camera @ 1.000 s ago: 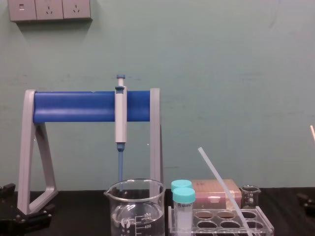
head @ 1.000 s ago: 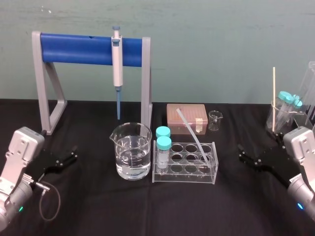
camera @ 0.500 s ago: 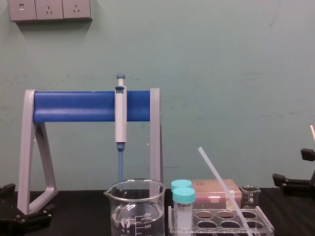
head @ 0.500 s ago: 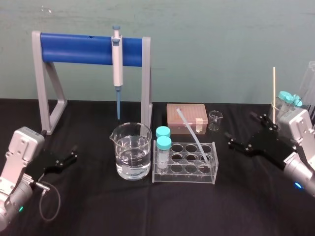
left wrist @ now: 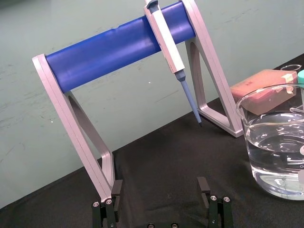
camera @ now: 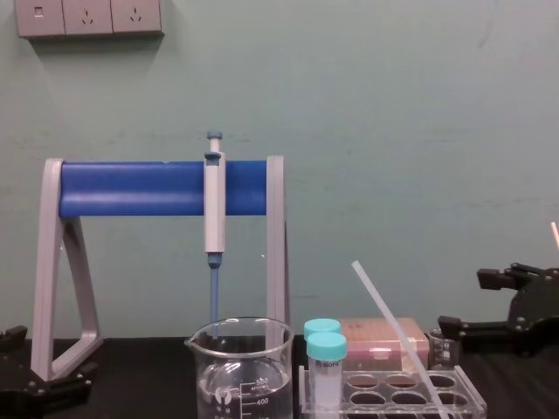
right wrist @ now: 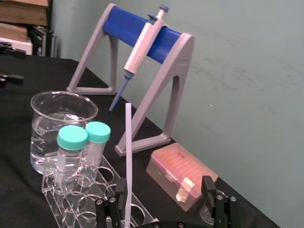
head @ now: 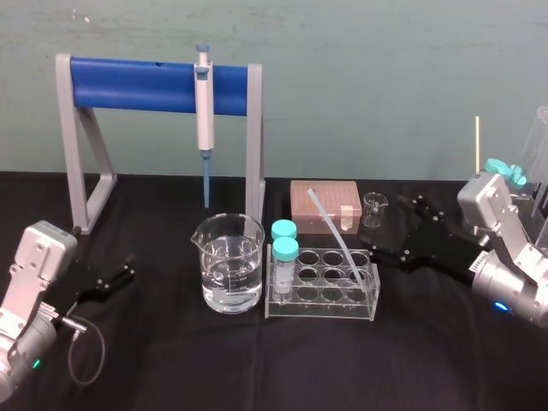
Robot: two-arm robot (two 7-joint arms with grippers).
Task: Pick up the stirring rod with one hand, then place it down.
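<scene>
The stirring rod (head: 334, 233) is a thin translucent white stick leaning in a hole of the clear test-tube rack (head: 321, 301), its top tilted toward the left. In the chest view the stirring rod (camera: 393, 327) rises slanting out of the rack. My right gripper (head: 390, 227) hovers open just right of the rack, fingers pointing at the rod. In the right wrist view the rod (right wrist: 128, 161) stands close beside one finger, untouched, ahead of the right gripper (right wrist: 164, 205). My left gripper (head: 127, 269) rests open at the table's left, and the left wrist view shows the left gripper (left wrist: 159, 202) holding nothing.
A water-filled beaker (head: 228, 265) stands left of the rack, which holds two teal-capped tubes (head: 284, 250). Behind, a grey-white pipette (head: 204, 103) hangs on a blue-barred stand (head: 128, 84). A pink tip box (head: 324, 205) and small beaker (head: 374, 210) sit behind the rack.
My right gripper has swung in from the right edge toward the rack and risen, still open. The rod and the left arm have not moved.
</scene>
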